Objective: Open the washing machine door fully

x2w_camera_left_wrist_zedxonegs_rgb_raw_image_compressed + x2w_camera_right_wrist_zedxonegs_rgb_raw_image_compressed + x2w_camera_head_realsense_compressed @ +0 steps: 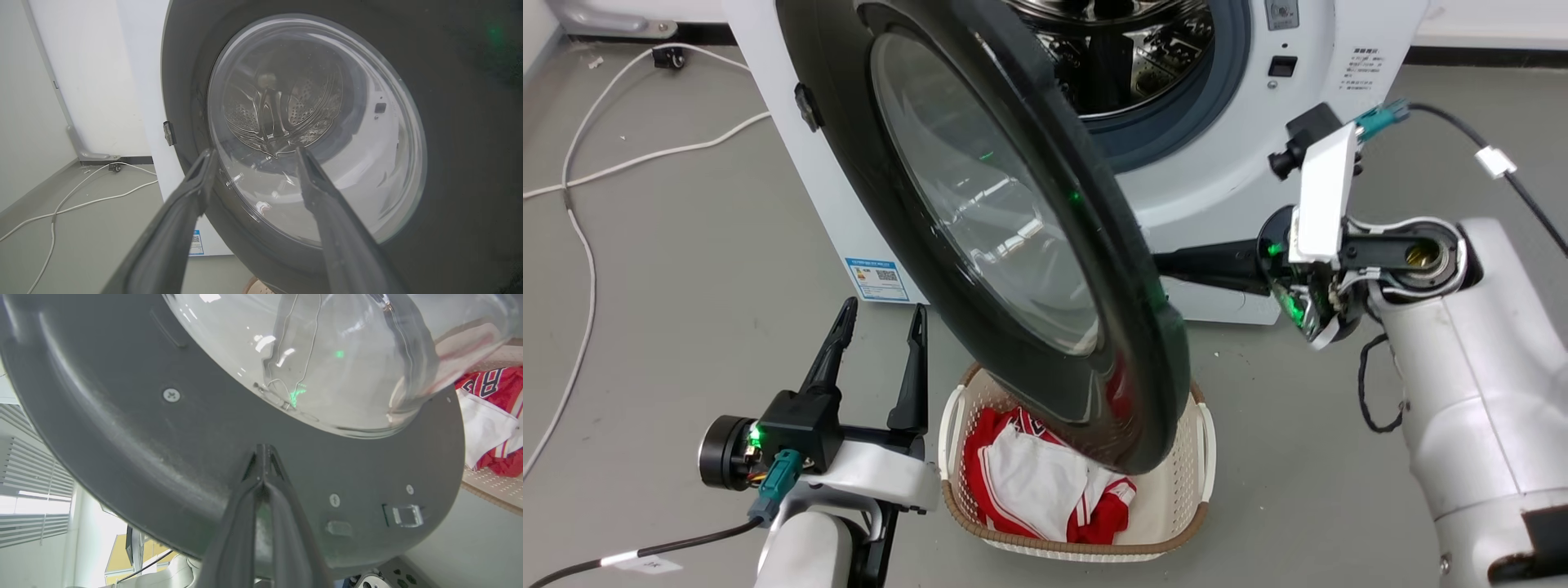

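Head view: the large round glossy black washing machine door stands swung out from the white washing machine; my left gripper sits beside it, fingers spread wide, empty; my right gripper reaches behind its rim. Left wrist view: wide fingers frame the door's glass. Right wrist view: fingers pinched together, tips against the door's grey inner face.

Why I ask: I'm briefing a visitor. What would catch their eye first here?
The washing machine door, a huge glossy black disc with bulging glass, hangs partly open across the head view's middle. Behind it the shut right gripper points its tips at the door's inner face; below sits a basket of red and white clothes.
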Tool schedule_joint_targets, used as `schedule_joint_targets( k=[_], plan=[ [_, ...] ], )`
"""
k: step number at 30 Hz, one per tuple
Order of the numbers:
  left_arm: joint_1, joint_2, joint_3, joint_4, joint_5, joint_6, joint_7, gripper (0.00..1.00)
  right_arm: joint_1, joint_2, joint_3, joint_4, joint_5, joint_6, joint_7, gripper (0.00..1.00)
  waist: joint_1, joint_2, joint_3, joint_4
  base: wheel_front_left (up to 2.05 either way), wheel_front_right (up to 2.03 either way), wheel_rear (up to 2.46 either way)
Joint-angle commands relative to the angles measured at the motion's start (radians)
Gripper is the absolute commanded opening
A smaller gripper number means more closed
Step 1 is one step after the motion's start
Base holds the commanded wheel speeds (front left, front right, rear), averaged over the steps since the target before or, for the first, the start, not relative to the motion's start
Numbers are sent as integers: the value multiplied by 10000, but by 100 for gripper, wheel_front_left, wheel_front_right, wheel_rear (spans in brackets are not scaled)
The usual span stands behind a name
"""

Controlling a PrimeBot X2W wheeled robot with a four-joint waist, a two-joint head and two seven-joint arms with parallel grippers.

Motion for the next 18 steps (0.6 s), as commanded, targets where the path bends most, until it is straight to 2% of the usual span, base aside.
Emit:
schedule_joint_targets(
  k=[1, 7, 18],
  plan=[
    [121, -8, 7, 16, 14, -20, -26, 100, 292, 92, 103, -158, 162, 1, 100, 0, 1, 0, -60, 21, 0, 0, 0],
    [201, -6, -42, 79, -7, -55, -26, 100, 969, 189, 1122, -975, 1094, 1, -46, 0, 1, 0, -203, 71, 0, 0, 0],
    [343, -8, -100, 96, -89, -15, -26, 100, 1655, 145, 3275, -2031, 2517, 1, -1238, 0, 1, 0, -350, 91, 0, 0, 0]
  ],
)
